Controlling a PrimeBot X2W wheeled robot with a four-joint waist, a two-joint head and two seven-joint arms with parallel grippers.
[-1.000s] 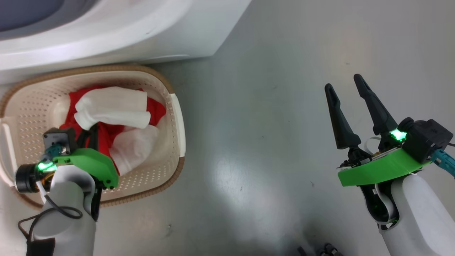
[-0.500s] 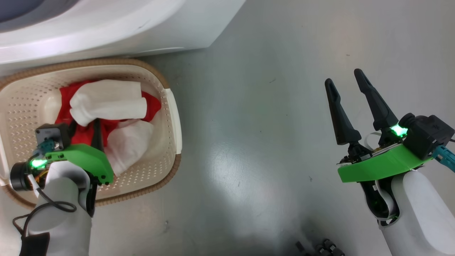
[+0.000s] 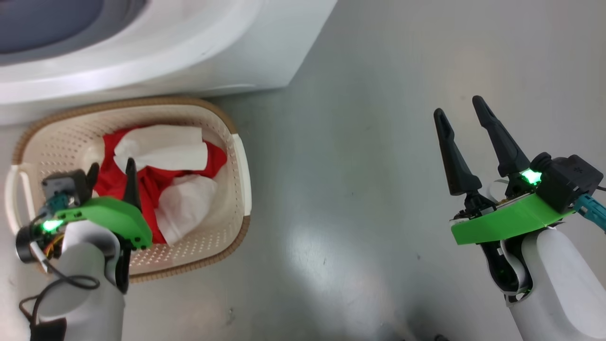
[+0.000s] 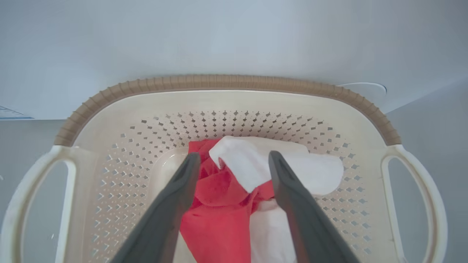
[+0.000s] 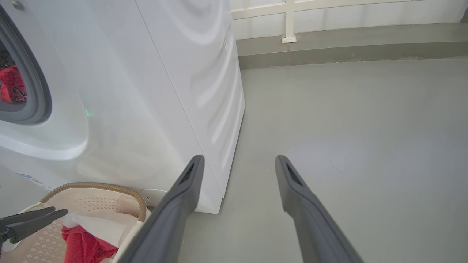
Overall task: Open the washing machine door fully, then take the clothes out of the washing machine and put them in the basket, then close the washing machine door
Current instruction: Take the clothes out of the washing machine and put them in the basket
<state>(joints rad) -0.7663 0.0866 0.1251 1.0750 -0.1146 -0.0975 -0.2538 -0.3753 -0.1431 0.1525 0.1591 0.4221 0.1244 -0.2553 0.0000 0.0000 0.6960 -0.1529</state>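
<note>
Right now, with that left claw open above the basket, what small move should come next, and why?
Probably lift the left gripper straight up, clear of the basket: its jaws stand apart, the clothes lie loose below, and red fabric shows inside the washing machine.

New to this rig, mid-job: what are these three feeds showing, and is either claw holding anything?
The wide picture comes from the robot's head, looking down at the grey floor. The other two come from a camera on each wrist, looking along that arm's own claw. The left claw hangs open over the cream perforated plastic basket with a brown rim, just above the red and white fabric clothes lying in it; it grips nothing. The right claw is open and empty above the floor. The white washing machine stands behind the basket; more red fabric shows inside it.
</note>
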